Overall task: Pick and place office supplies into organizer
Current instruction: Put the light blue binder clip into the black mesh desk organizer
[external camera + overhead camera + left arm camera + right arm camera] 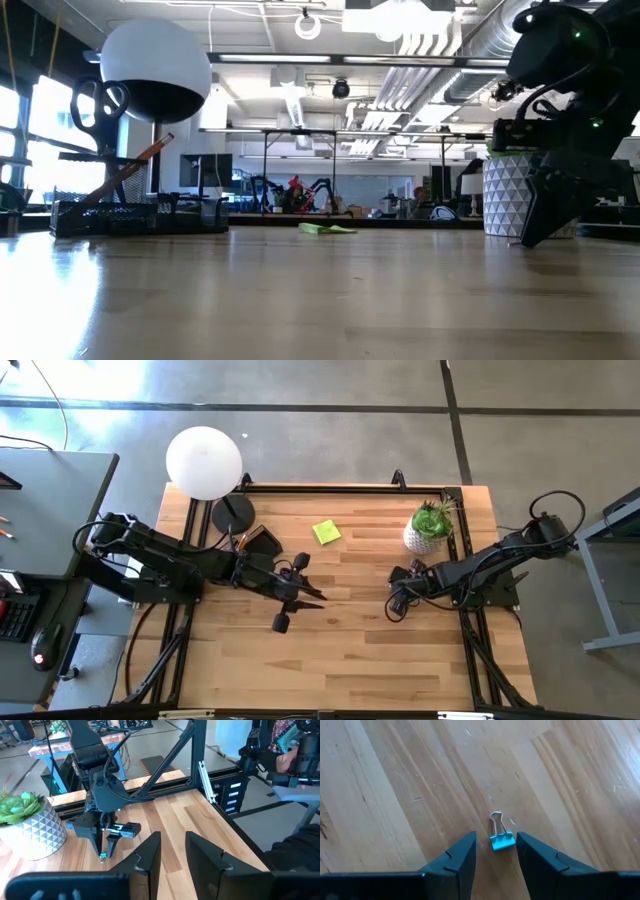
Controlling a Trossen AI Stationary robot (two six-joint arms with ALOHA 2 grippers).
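Observation:
A small blue binder clip (501, 840) lies on the table with its wire handle (496, 820) pointing away from it. My right gripper (496, 851) is open and tilts down over the clip, one finger on either side of the clip's body, near the potted plant (430, 526). My left gripper (312, 598) hovers open and empty over the table's left middle. The black organizer (140, 215) stands at the far left by the lamp base, with black-handled scissors (95, 105) and an orange pencil (150, 152) in it. A yellow sticky-note pad (326, 532) lies flat at the far middle.
A white globe lamp (204, 462) on a round black base (232, 514) stands at the far left corner. The plant's white faceted pot (515, 195) is just behind my right gripper. A black frame rail (340, 488) borders the table's far edge. Bare wood spans the near half.

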